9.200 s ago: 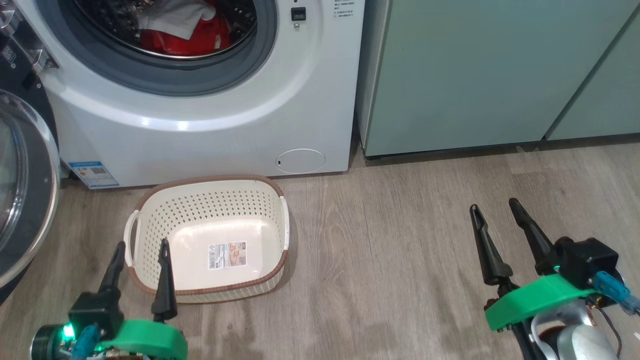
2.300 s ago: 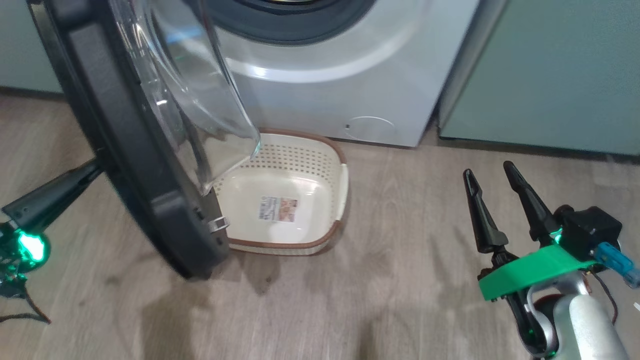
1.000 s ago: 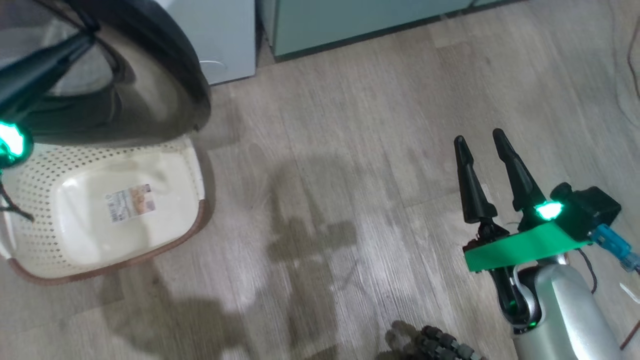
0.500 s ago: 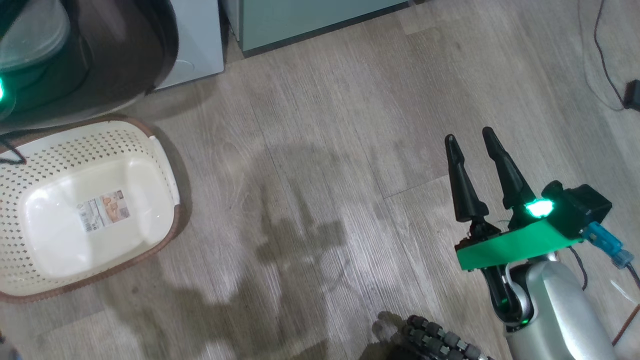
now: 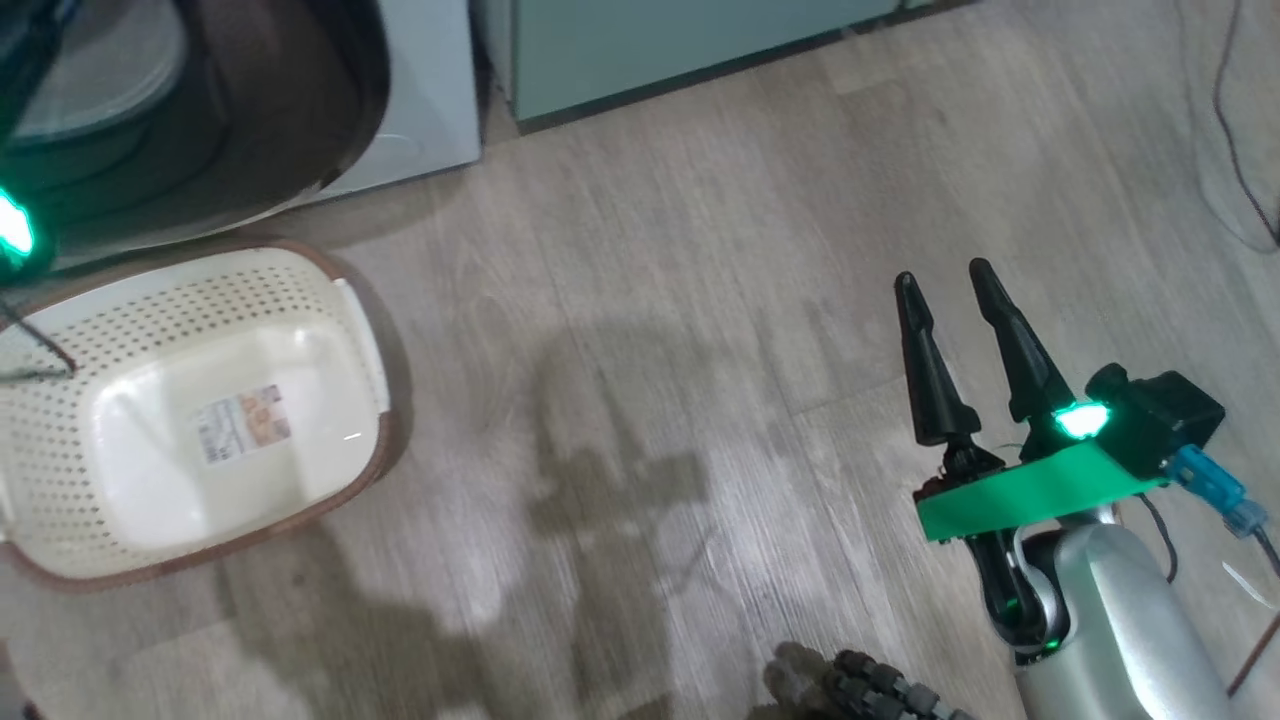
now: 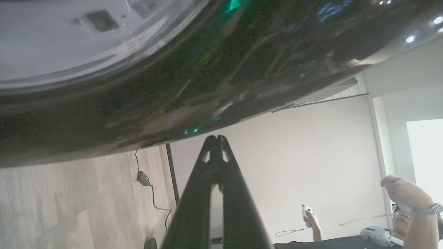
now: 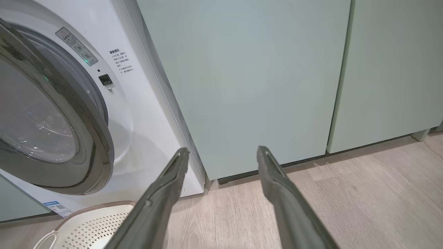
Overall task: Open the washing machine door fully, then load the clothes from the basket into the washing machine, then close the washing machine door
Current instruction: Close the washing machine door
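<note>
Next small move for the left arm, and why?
Probably press the washing machine door shut with the left gripper: the right wrist view shows it ajar, not latched; the shut jaws sit by its black rim; the basket is empty.

front: washing machine (image 7: 145, 103) mouth largely covered by its door (image 7: 52, 121)
floor (image 5: 650, 300): passable between basket (image 5: 200, 290) and right gripper (image 5: 942, 273)
back: closed off by green cabinets (image 7: 242, 86)

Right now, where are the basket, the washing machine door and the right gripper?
basket (image 5: 200, 300), head view, perforated side wall.
washing machine door (image 7: 34, 117), right wrist view, glass centre.
right gripper (image 5: 942, 273), head view, midway between its open fingertips.
</note>
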Motion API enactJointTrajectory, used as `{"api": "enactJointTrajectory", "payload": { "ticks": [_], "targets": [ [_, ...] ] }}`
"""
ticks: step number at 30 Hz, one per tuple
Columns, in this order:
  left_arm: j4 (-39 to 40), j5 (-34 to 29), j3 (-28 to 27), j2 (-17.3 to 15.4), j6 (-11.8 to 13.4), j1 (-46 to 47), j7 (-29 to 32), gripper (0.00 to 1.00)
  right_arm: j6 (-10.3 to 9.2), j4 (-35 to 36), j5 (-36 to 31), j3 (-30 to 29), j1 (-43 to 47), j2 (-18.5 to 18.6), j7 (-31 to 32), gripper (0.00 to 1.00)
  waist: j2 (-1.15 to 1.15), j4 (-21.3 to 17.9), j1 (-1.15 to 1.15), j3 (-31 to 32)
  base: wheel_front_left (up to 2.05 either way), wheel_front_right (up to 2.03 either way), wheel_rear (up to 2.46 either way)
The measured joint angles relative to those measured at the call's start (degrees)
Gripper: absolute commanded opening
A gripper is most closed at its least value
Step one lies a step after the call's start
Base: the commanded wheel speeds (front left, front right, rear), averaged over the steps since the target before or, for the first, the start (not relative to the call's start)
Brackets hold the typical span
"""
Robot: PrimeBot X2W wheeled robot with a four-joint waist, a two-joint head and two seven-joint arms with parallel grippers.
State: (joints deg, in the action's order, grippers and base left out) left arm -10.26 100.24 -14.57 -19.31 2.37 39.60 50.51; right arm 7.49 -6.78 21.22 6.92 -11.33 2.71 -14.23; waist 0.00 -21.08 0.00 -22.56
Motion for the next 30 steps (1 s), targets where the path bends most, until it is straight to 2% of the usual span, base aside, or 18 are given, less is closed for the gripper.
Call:
{"api": "enactJointTrajectory", "payload": {
  "ticks": [5, 6, 7, 8, 9, 13, 20, 26, 30],
  "targets": [
    [1.47, 2.71, -3.15, 2.93, -2.48, -5.23, -0.76, 0.00, 0.00, 0.04, -0.24, -0.74, 0.01, 0.00, -0.16, 1.00, 0.00, 2.43, 0.00, 0.64, 0.00, 0.00, 0.00],
    [1.88, 3.26, -3.92, 3.77, -3.26, -6.45, -0.80, 0.07, 0.00, 0.04, -0.53, -0.82, 0.01, 0.00, -0.16, 1.00, 0.00, 3.07, 0.00, 0.82, 0.00, 0.00, 0.00],
    [2.34, 3.78, -4.58, 4.66, -3.98, -7.72, -1.42, 0.42, 0.00, 0.03, -0.86, -0.96, 0.01, 0.00, -0.15, 1.00, 0.00, 3.73, 0.00, 1.04, 0.00, 0.00, 0.00],
    [2.89, 4.19, -5.28, 5.64, -4.56, -9.00, -2.09, 0.83, 0.00, 0.04, -1.18, -1.10, 0.02, 0.00, -0.14, 1.00, 0.00, 4.38, 0.00, 1.28, 0.00, 0.00, 0.00],
    [3.37, 4.80, -6.11, 6.78, -4.99, -10.14, -2.71, 1.00, 0.00, 0.04, -1.54, -1.24, 0.02, 0.00, -0.12, 1.00, 0.00, 5.03, 0.00, 1.52, 0.00, 0.00, 0.00],
    [4.58, 5.66, -8.37, 10.56, -7.17, -14.42, -4.86, 1.00, 0.00, 0.22, -1.70, -1.74, 0.02, 0.00, 0.33, 1.00, 0.00, 7.42, 0.00, 2.54, 0.00, 0.00, 0.00],
    [6.53, 7.64, -10.96, 16.41, -9.04, -22.21, -7.34, 1.00, 0.00, 0.63, -2.12, -2.56, 0.29, 0.01, 1.22, 1.00, 0.00, 10.73, 0.00, 4.40, 0.00, 0.00, 0.00],
    [9.70, 7.65, -10.06, 17.29, -9.33, -28.67, -12.93, 1.00, 0.00, 1.09, -2.60, -3.28, 0.91, 0.01, 2.18, 1.00, 0.00, 12.94, 0.00, 5.99, 0.00, 0.00, 0.00],
    [12.71, 3.69, -6.48, 17.30, -9.33, -32.20, -21.35, 1.00, 0.00, 1.42, -3.19, -3.74, 2.00, 0.01, 2.82, 1.00, 0.00, 14.23, 0.00, 6.99, 0.00, 0.00, 0.00]
  ]
}}
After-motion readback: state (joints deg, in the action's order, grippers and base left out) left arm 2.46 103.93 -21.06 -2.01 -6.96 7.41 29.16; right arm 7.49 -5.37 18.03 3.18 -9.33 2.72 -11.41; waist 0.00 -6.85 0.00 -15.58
